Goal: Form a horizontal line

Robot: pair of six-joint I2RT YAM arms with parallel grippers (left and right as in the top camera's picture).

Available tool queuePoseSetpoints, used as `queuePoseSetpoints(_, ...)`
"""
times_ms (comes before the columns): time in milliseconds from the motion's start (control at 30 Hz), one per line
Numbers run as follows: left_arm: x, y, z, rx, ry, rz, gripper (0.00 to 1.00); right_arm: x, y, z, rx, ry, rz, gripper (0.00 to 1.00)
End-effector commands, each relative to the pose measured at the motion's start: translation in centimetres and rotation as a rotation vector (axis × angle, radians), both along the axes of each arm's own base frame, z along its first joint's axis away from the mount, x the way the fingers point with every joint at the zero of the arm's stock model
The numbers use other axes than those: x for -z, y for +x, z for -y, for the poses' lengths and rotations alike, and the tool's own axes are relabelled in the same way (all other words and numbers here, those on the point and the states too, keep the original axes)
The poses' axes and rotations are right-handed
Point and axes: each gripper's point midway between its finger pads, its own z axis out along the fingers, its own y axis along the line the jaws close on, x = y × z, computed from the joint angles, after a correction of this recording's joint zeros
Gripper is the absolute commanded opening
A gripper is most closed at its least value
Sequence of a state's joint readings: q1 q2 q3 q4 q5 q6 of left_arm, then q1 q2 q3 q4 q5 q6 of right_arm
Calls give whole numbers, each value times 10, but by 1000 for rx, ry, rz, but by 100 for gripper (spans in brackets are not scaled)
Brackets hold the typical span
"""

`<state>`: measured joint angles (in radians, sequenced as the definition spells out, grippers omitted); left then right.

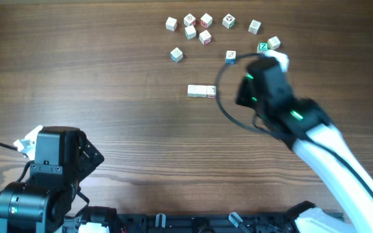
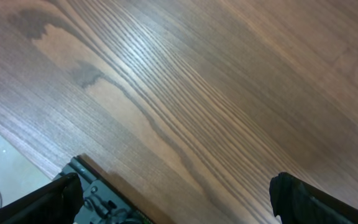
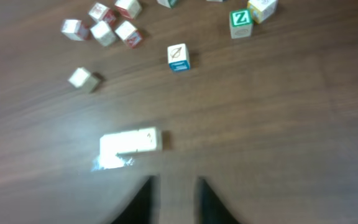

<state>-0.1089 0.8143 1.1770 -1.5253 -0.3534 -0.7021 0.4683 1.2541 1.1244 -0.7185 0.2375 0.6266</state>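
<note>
Overhead, the horizontal line [image 1: 201, 91] lay near the middle of the wooden table [image 1: 109, 77]: three small pale cubes touching side by side in a short straight row, with a reddish mark on the right-end one. In the right wrist view the same row [image 3: 129, 142] looked blurred and glared white, sitting just beyond the fingertips and a little to the left.

The right gripper [image 3: 174, 202] was released, its two dark fingers [image 3: 146, 198] set a narrow gap apart with nothing between them, hanging over bare wood. Its arm [image 1: 316, 129] reached in from the near right corner and ended just right of the row.

Loose cubes [image 1: 199, 26] lay scattered across the far part of the table, well apart from the row. Among them were a green Z cube [image 1: 263, 47] at the right, a blue-marked cube [image 1: 230, 57] nearer the row, and a lone pale cube [image 1: 177, 55] to the left.

The left gripper [image 2: 173, 205] was also released, its fingers [image 2: 48, 199] spread wide over empty wood grain at the near left of the table.
</note>
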Motion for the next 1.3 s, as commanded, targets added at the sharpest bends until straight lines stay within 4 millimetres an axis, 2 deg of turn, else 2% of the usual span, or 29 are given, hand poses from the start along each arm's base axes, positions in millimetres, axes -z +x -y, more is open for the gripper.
queuePoseSetpoints(0, 0, -1, -2, -23, -2, 5, 100, -57, -38, 22, 10, 56, 122, 82)
queuePoseSetpoints(33, 0, -1, -2, -23, -2, 5, 100, -68, -54, 30, 10, 68, 145, 100)
queuePoseSetpoints(133, 0, -1, -2, -23, -2, 5, 100, -92, -103, 54, 11, 102, 211, 100)
queuePoseSetpoints(200, 0, -1, -2, -23, -2, 5, 100, -98, -133, 69, 12, 119, 240, 100)
queuePoseSetpoints(300, 0, -1, -2, -23, -2, 5, 100, -97, -151, 79, 12, 122, 246, 99)
queuePoseSetpoints(433, 0, -1, -2, -23, -2, 5, 100, -89, -159, 82, 12, 107, 218, 100)
queuePoseSetpoints(967, 0, -1, -2, -23, -2, 5, 100, -92, -161, 84, 12, 114, 231, 100)
queuePoseSetpoints(1133, 0, -1, -2, -23, -2, 5, 100, -109, -184, 99, 36, 170, 351, 100)
queuePoseSetpoints(1267, 0, -1, -2, -23, -2, 5, 100, -123, -210, 127, 165, 198, 486, 100)
